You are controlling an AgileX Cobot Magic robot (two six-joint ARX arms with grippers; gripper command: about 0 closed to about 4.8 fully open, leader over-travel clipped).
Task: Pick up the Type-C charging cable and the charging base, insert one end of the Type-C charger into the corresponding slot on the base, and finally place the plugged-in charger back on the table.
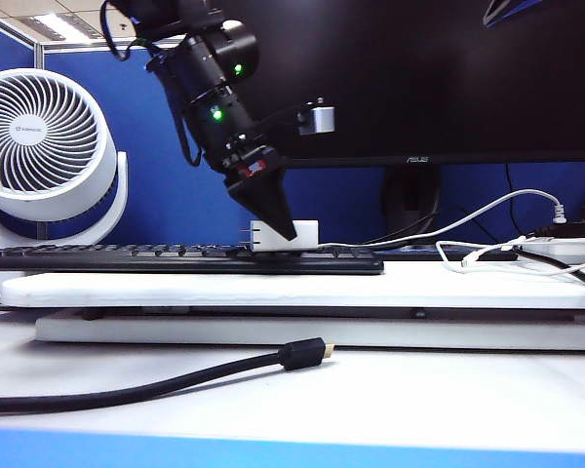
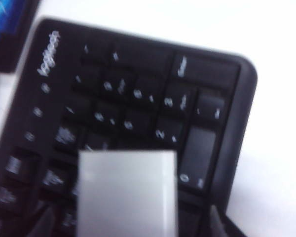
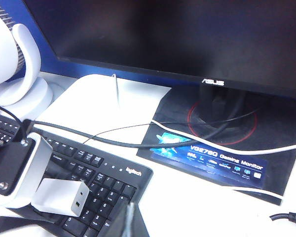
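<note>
The left gripper (image 1: 278, 226) points down at centre left of the exterior view, its black fingers in front of the charging base (image 1: 294, 235), which stands on the number-pad end of the black keyboard (image 1: 175, 258). In the left wrist view the base (image 2: 127, 193) fills the lower centre, with a fingertip (image 2: 216, 219) showing at each lower side and dark gaps between them and the block. The jaws therefore stand wide to either side of the base and, as far as the blur allows, do not clamp it.

The right gripper is seen in no frame apart from a dark edge at the lower centre of the right wrist view and a dark tip at the top right edge of the exterior view; it counts as shut, with nothing seen in its hold.

The Type-C charging cable (image 1: 487, 249) lies loose at the right of the exterior view, on the long white riser board of the table (image 1: 448, 400), well apart from the base.

Hazards, as judgement:
- The base rests on uneven keys. Closing off-centre could tip it or push it along the keyboard.
- The prongs (image 1: 244, 232) project toward the left of the exterior view. A finger catching them would twist the block.
- The thick black cable (image 1: 156, 385) at lower centre is not the task cable. Do not mistake it.
</note>
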